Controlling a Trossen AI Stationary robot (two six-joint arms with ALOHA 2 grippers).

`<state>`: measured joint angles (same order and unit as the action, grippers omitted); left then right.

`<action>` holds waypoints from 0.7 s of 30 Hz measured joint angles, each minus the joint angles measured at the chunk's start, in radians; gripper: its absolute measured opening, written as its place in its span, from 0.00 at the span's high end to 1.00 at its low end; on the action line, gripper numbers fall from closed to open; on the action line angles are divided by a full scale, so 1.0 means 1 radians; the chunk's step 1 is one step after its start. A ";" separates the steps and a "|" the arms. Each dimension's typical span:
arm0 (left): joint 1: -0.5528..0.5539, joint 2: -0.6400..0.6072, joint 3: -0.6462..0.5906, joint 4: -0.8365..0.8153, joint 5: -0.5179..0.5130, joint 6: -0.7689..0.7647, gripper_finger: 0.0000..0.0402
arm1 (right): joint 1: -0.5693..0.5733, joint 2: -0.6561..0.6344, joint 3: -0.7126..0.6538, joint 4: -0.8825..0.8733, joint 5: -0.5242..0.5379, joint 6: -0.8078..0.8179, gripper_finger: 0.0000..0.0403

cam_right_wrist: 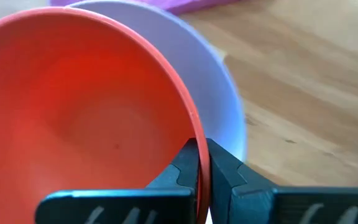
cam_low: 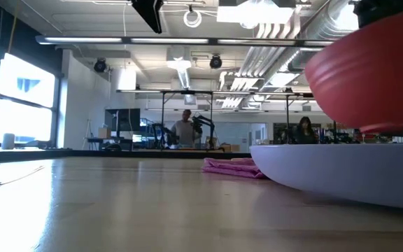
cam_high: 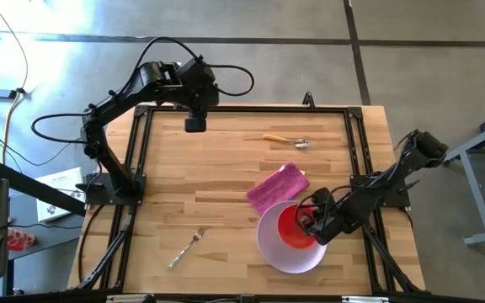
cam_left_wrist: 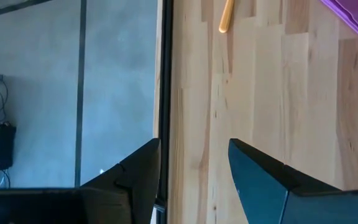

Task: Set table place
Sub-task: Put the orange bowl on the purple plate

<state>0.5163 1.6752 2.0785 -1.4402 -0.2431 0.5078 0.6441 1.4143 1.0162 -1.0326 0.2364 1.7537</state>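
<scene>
A small red bowl (cam_high: 293, 225) hangs over a wide lavender plate (cam_high: 280, 257) at the near right of the table. My right gripper (cam_right_wrist: 202, 163) is shut on the bowl. In the low view the bowl (cam_low: 369, 70) shows above the plate's rim (cam_low: 327, 171). A magenta napkin (cam_high: 276, 187) lies flat just beyond the plate. A yellow-handled spoon (cam_high: 286, 140) lies near the far edge, and a silver fork (cam_high: 186, 249) lies near the front, left of the plate. My left gripper (cam_high: 194, 124) is open and empty above the table's far edge. My right gripper pinches the bowl's rim (cam_right_wrist: 191, 124) on its right-hand side, one finger inside the bowl and one outside. The fingers come from the table's right, slanting down. The bowl is tilted and, in the low view, lifted clear above the plate.
The black rail frame (cam_high: 141, 151) runs around the wooden top. In the left wrist view the spoon's yellow handle (cam_left_wrist: 226, 17) and a napkin corner (cam_left_wrist: 353, 15) show ahead. Bare wood (cam_high: 200, 185) lies left of the napkin. People show in the room far behind the table.
</scene>
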 joint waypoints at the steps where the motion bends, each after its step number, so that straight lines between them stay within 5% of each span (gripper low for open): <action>1: 0.000 0.000 0.000 0.000 0.000 -0.005 0.55 | 0.002 -0.001 -0.017 0.030 -0.003 -0.001 1.00; 21: 0.000 0.000 0.000 0.002 0.000 -0.045 0.55 | 0.017 0.115 -0.065 0.187 -0.060 -0.081 1.00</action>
<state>0.5163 1.6752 2.0785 -1.4380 -0.2436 0.4625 0.6615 1.5295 0.9512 -0.8451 0.1768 1.6730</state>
